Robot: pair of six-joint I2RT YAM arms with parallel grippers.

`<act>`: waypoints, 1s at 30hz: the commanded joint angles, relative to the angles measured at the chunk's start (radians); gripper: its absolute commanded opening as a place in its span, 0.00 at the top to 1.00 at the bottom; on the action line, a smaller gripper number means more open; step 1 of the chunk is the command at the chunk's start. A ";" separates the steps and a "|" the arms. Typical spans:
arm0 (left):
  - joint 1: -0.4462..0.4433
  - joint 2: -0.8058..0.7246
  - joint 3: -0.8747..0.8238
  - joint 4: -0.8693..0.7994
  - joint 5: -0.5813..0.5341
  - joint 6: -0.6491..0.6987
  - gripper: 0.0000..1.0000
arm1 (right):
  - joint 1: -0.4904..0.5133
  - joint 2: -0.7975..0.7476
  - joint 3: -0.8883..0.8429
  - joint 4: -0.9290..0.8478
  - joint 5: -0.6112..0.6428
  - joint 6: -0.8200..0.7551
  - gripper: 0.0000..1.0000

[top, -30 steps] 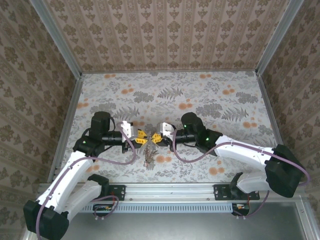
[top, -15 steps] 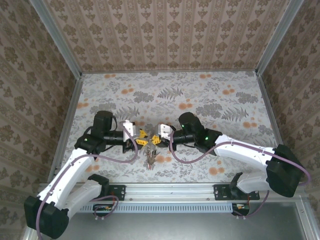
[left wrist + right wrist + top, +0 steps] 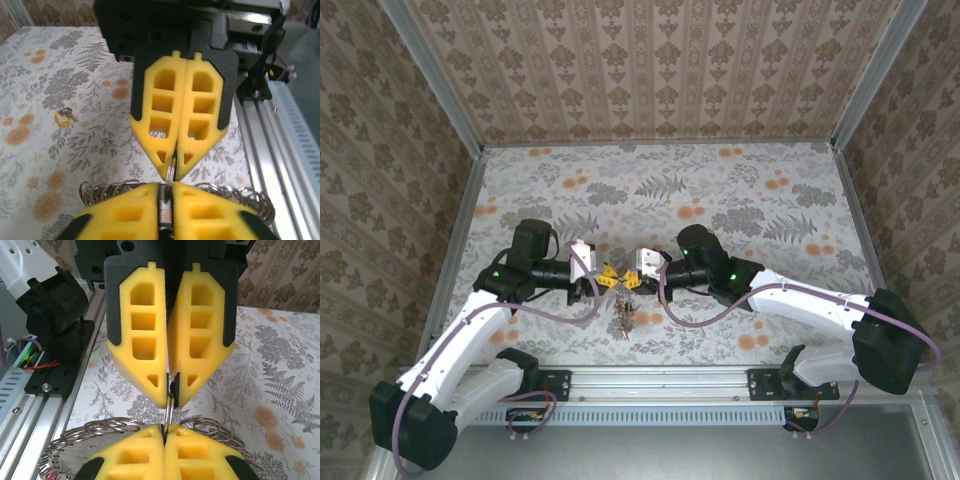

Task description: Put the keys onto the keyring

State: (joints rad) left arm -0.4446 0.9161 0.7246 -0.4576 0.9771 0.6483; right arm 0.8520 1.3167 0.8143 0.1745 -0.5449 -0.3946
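Left gripper (image 3: 170, 397) is nearly shut: its two yellow fingers (image 3: 142, 340) still have a small gap between them, and their tips are closing on the upper end of a thin metal ring (image 3: 170, 412) seen edge-on. Right gripper (image 3: 173, 167) is clenched tightly, with no gap between its pads, and it bites the same ring from the opposite side. The two sets of tips meet nose to nose, almost touching, well above the middle of the near part of the flower-patterned table (image 3: 40, 75).

From each wrist camera, small wire rings threaded on the keyring (image 3: 75, 440) fan out to both sides just behind that arm's own fingertips. Whether the pinched ring is the keyring's own wire or one of those small rings cannot be told.

Seen from above, the keys (image 3: 623, 315) form a small grey bunch directly below the meeting fingertips, toward the arm bases. The bunch hangs free above the table. One loose key with a yellow tag (image 3: 64, 117) lies flat on the table, well apart from the grippers.
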 commanded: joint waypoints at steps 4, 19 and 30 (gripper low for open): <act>-0.006 -0.006 0.026 -0.013 0.091 0.062 1.00 | -0.004 -0.003 0.008 0.153 -0.053 0.074 0.99; -0.005 -0.050 -0.036 0.328 0.203 -0.123 1.00 | -0.068 -0.068 -0.175 0.507 -0.063 0.286 0.76; -0.006 -0.033 -0.030 0.396 0.181 -0.158 1.00 | -0.071 -0.047 -0.231 0.687 -0.031 0.358 0.82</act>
State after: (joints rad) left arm -0.4446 0.8845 0.6781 -0.1234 1.1152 0.5152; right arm 0.7895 1.2705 0.6090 0.7555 -0.6052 -0.0738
